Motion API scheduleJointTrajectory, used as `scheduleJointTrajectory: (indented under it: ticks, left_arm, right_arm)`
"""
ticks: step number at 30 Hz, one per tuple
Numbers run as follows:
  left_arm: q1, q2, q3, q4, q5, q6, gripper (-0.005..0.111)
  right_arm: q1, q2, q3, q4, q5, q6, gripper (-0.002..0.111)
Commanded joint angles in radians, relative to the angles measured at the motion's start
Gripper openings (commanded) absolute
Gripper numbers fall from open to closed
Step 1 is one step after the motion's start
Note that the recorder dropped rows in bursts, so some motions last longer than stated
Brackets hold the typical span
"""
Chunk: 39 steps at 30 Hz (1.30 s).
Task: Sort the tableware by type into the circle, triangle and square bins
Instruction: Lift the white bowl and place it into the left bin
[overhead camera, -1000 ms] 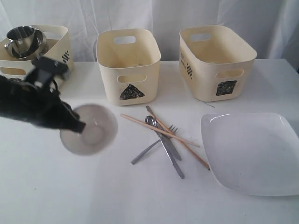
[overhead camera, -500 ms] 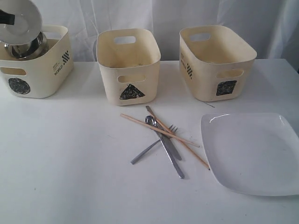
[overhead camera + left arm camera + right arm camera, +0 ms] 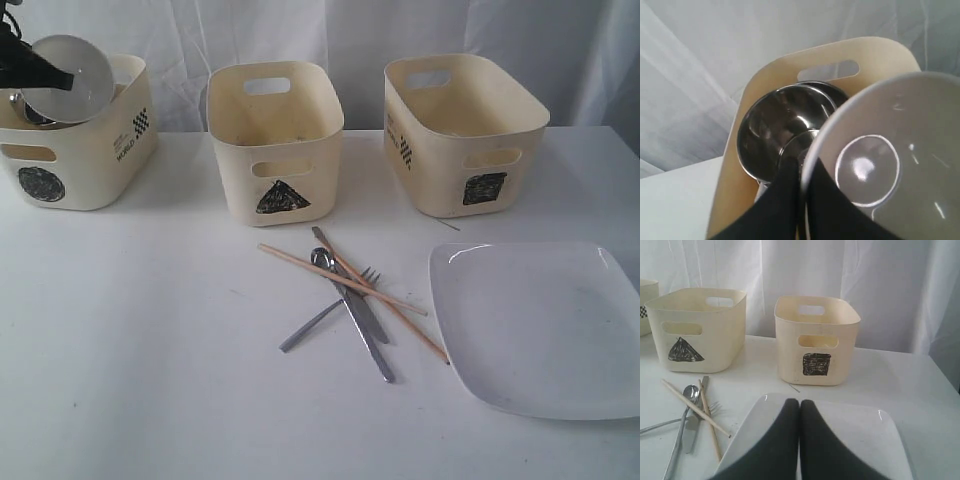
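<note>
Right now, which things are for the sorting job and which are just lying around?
For the job: white bowl in the left hand, steel bowls, circle bin, triangle bin, square bin, cutlery, chopsticks, square plate.
Just around: table, white curtain, a tiny thin bit by the square bin, too small to tell.

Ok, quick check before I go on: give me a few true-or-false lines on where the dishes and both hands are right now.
1. The left hand grips the white bowl by its rim. True.
2. The white bowl sits on the table. False: it is held up over the circle bin, above the steel bowls.
3. The chopsticks lie in the triangle bin. False: they lie on the table with the cutlery, in front of that bin.
4. The plate lies on the table in front of the square bin. True.
5. The right hand holds the plate. False: it is shut on nothing, over the plate.
</note>
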Motion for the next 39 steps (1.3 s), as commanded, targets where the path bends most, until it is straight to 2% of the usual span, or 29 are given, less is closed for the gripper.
scheduleJointTrajectory:
  ticks: [1,9,11,15,19,24,31,35,39]
  left_arm:
    - [0.031,-0.004,-0.009,0.000,0.007,0.026,0.000]
    - [0.055,0.002,-0.009,-0.010,0.045,-0.017,0.002]
    - [0.053,0.002,-0.009,-0.010,0.060,-0.034,0.009]
    - [0.036,0.002,-0.009,-0.010,0.109,-0.056,0.032]
    - [0.014,-0.005,-0.009,-0.012,0.122,-0.066,0.046]
    - [-0.003,-0.057,-0.009,-0.012,0.148,-0.074,0.046]
    - [-0.063,-0.213,0.027,-0.012,0.348,-0.089,0.045]
    - [-0.117,-0.359,0.155,-0.010,0.360,-0.099,0.045]
    - [-0.149,-0.542,0.339,-0.010,0.321,-0.136,0.045]
  right_arm:
    - [-0.010,-0.006,0.005,0.003,-0.008,-0.005,0.000]
    - [-0.010,-0.006,0.005,0.003,-0.008,-0.005,0.000]
    - [-0.010,-0.006,0.005,0.003,-0.008,-0.005,0.000]
    - [-0.010,-0.006,0.005,0.003,-0.008,-0.005,0.000]
    - [-0.010,-0.006,0.005,0.003,-0.008,-0.005,0.000]
    - [-0.010,-0.006,0.005,0.003,-0.008,-0.005,0.000]
    - [-0.010,-0.006,0.005,0.003,-0.008,-0.005,0.000]
    - [-0.010,-0.006,0.005,0.003,-0.008,-0.005,0.000]
    - [-0.010,-0.006,0.005,0.003,-0.008,-0.005,0.000]
